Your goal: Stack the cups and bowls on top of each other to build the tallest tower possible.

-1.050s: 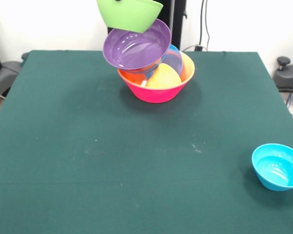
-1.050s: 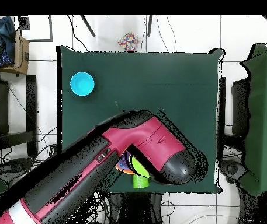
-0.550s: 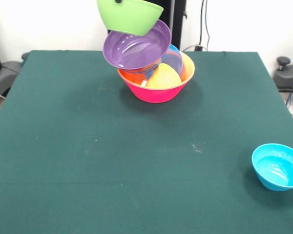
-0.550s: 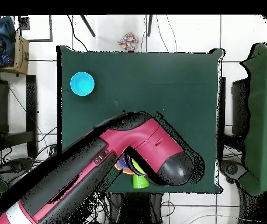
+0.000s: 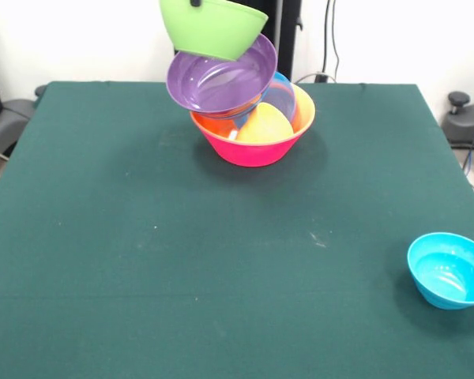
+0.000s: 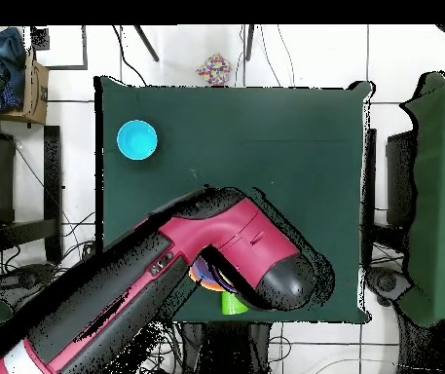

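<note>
My gripper is closed: from the front only a small dark bit shows at the top edge on the rim of the green bowl (image 5: 212, 28), which I hold tilted above the tower (image 5: 241, 95). Below it the purple bowl (image 5: 220, 77) leans toward me with its open face showing, and under that I see a blue rim (image 5: 285, 88), an orange bowl (image 5: 302, 106) and something yellow-orange (image 5: 264, 126), all nested in the pink bowl (image 5: 253, 150), which stands on the green table (image 5: 142, 260) toward its far side. One small blue bowl (image 5: 449, 271) sits upright by itself near the right edge, well apart from the tower. From overhead, my red and black arm (image 6: 158, 282) crosses the table's bottom-left part and covers most of the tower; I only see slivers of purple and a green piece (image 6: 233, 303) beside the arm's black end. That lone blue bowl lies near the table's upper-left corner.
</note>
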Robot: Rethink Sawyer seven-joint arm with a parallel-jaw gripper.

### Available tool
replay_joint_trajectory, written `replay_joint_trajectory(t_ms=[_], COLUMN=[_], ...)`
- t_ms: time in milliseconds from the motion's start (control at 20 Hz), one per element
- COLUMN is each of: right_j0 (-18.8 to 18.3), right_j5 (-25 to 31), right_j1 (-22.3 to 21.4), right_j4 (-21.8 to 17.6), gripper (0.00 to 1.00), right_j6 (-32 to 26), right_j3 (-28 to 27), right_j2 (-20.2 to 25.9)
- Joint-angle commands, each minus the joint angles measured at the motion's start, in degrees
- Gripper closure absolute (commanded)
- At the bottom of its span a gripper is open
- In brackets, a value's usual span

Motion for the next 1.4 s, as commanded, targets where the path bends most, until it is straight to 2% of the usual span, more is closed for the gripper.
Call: replay_joint_trajectory(t_ms=[50, 1100, 1300, 1350, 1400], right_j0=[1.3, 3.4, 3.4, 3.3, 3.3], right_j5=[5.5, 5.5, 4.9, 4.7, 4.4], right_j1=[3.3, 3.4, 2.8, 2.7, 2.5], right_j4=[2.9, 4.5, 5.7, 6.3, 6.5], gripper=[1.00, 1.00, 1.00, 0.00, 0.00], right_j6=[3.1, 6.4, 6.8, 6.8, 7.3], right_j3=[2.9, 3.8, 4.3, 4.4, 4.4], right_j2=[10.0, 10.0, 10.3, 10.3, 10.4])
